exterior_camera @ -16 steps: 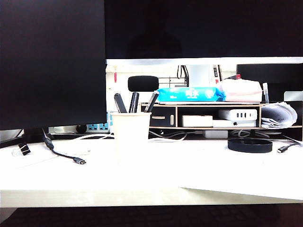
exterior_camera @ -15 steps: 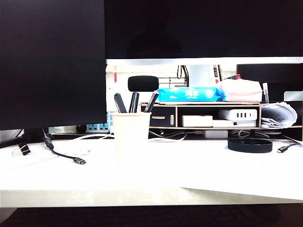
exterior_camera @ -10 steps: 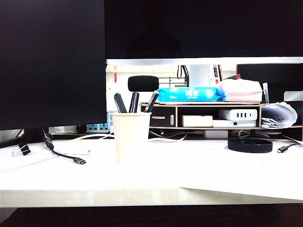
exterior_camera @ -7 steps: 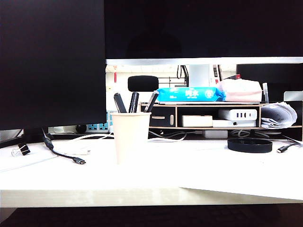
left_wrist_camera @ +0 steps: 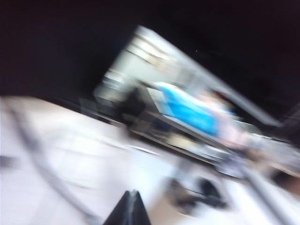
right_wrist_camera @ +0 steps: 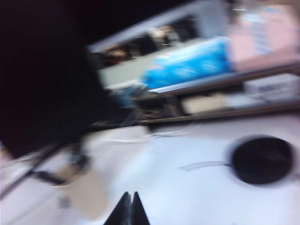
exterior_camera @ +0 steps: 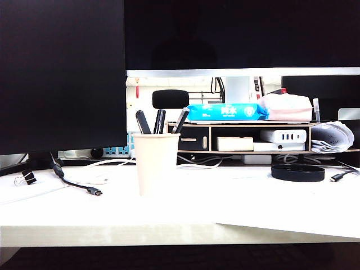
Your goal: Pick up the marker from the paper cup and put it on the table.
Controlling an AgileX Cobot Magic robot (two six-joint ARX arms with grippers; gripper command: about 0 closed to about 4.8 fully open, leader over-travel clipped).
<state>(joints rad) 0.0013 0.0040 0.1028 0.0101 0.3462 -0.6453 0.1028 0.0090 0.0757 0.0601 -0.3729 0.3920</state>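
Observation:
The paper cup (exterior_camera: 154, 163) stands upright on the white table (exterior_camera: 236, 208), left of centre. Three dark pens stick out of it. The slim all-black marker (exterior_camera: 160, 121) is the middle one, between a broader black one (exterior_camera: 142, 122) and a leaning one with a pale end (exterior_camera: 180, 120). Neither gripper shows in the exterior view. In the blurred left wrist view my left gripper (left_wrist_camera: 130, 193) hangs over the table with its jaws together and nothing in them. My right gripper (right_wrist_camera: 130, 194) is also shut and empty, with the cup (right_wrist_camera: 91, 193) a beige smear just beside its tips.
A black round dish (exterior_camera: 297, 172) lies at the right and shows in the right wrist view (right_wrist_camera: 262, 160). A cable (exterior_camera: 76, 184) and binder clip (exterior_camera: 25, 178) lie at the left. A wooden shelf (exterior_camera: 247, 138) with a blue pack (exterior_camera: 225, 112) stands behind, under dark monitors (exterior_camera: 62, 73).

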